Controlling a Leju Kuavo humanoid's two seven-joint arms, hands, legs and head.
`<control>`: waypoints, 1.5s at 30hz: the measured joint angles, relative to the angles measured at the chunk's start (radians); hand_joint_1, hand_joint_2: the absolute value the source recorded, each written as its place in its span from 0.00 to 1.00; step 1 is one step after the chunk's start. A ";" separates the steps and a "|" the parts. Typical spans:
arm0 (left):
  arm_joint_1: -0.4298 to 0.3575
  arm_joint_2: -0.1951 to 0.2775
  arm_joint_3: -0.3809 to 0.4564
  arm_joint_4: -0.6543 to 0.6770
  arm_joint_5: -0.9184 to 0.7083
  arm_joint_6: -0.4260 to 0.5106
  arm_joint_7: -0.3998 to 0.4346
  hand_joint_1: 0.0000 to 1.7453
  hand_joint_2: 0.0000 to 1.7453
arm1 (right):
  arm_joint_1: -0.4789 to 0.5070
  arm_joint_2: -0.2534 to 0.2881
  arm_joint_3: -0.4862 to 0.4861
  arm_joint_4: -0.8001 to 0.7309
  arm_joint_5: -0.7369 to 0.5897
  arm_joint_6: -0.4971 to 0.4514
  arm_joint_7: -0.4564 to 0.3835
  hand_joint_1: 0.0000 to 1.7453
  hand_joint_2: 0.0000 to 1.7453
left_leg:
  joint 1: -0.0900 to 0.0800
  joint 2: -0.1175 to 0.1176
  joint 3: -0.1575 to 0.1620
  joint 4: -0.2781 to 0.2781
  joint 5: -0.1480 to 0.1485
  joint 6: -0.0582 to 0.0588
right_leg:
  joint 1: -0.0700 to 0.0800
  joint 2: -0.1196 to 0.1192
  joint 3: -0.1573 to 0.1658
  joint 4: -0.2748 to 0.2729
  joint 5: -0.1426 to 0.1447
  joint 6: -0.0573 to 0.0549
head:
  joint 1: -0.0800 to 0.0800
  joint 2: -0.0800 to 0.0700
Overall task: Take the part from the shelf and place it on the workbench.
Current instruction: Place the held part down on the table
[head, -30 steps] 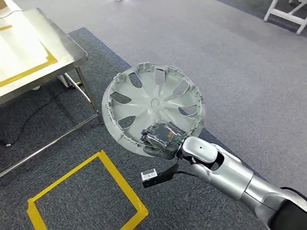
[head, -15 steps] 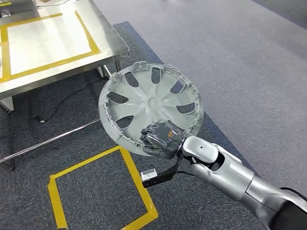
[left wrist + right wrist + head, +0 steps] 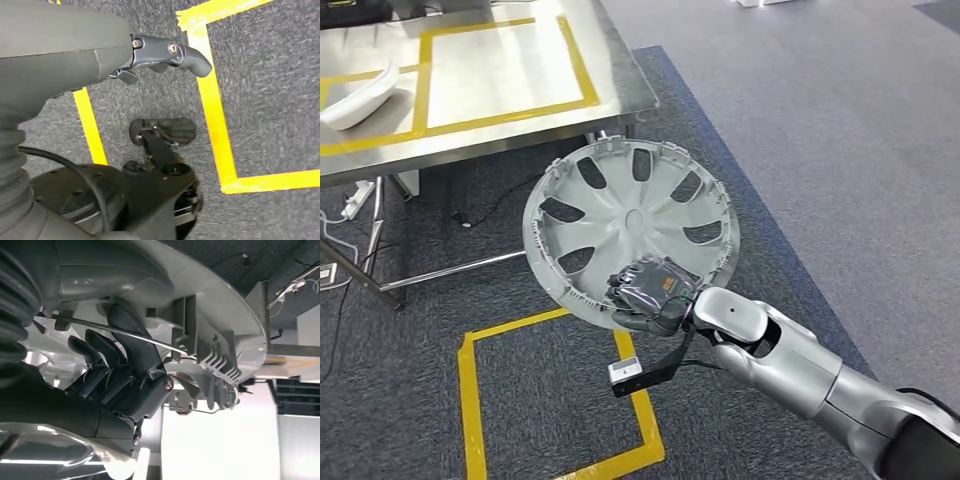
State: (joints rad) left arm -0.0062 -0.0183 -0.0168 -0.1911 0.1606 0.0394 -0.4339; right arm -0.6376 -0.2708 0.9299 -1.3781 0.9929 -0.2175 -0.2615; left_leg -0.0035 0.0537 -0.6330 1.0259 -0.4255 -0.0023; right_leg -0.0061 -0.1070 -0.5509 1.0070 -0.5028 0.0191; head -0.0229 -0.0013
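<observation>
A grey wheel cover [image 3: 633, 225], its spoked inner face up, hangs above the carpet in the head view. My right hand [image 3: 652, 292] grips its near rim, thumb under and fingers [image 3: 113, 365] curled over the edge [image 3: 226, 360]. The steel workbench [image 3: 614, 60], marked with yellow tape rectangles, stands at the upper left, its corner just beyond the cover's far rim. My left hand [image 3: 158, 55] hangs beside my body over the floor, fingers out and holding nothing.
A white curved part [image 3: 354, 100] lies on the workbench at the far left. A yellow tape square [image 3: 475, 400] marks the dark carpet below the cover. Cables [image 3: 343, 215] and table legs [image 3: 373, 250] sit under the bench. Lighter grey carpet spreads to the right.
The camera has turned: the workbench and the floor square slid right and nearer in the picture. The wheel cover stays in my right hand's grip.
</observation>
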 joint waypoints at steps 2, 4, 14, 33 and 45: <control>0.004 0.000 0.000 0.000 -0.001 0.002 0.000 0.00 1.00 | -0.002 0.003 0.000 0.000 0.000 0.000 0.000 1.00 1.00 | 0.003 -0.023 -0.001 -0.002 0.002 0.013 | -0.001 -0.010 0.003 -0.001 -0.007 0.010 | 0.001 0.000; 0.005 -0.001 0.000 0.000 -0.004 0.007 -0.004 0.00 1.00 | -0.003 0.005 0.000 -0.001 0.000 -0.001 0.000 1.00 1.00 | 0.009 -0.043 0.001 -0.007 0.004 0.024 | -0.006 0.032 -0.015 0.038 -0.036 0.018 | 0.005 0.000; -0.001 0.000 0.000 0.000 -0.016 0.024 -0.015 0.00 1.00 | 0.010 0.004 -0.001 -0.001 0.000 -0.001 0.001 1.00 1.00 | 0.012 -0.170 -0.001 -0.002 0.004 0.024 | -0.017 0.176 -0.057 0.034 0.026 0.012 | 0.013 0.000; 0.001 0.003 0.000 0.000 -0.029 0.046 -0.014 0.00 1.00 | 0.009 0.008 -0.002 0.001 0.001 -0.004 0.007 1.00 1.00 | -0.001 -0.018 0.003 -0.006 -0.001 0.019 | 0.002 -0.018 0.000 0.004 -0.007 0.009 | 0.004 0.000; -0.001 0.002 -0.001 0.000 -0.039 0.025 -0.018 0.00 1.00 | 0.025 0.007 -0.006 0.003 -0.014 -0.015 0.000 1.00 1.00 | 0.005 -0.101 0.007 0.003 -0.017 0.024 | -0.006 0.113 -0.048 0.023 0.019 0.014 | 0.020 0.000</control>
State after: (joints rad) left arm -0.0068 -0.0165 -0.0179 -0.1911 0.1219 0.0649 -0.4517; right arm -0.6121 -0.2640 0.9237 -1.3746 0.9789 -0.2321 -0.2620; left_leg 0.0016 -0.0472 -0.6257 1.0284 -0.4429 0.0215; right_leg -0.0120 0.0063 -0.5988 1.0297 -0.4843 0.0329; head -0.0033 -0.0011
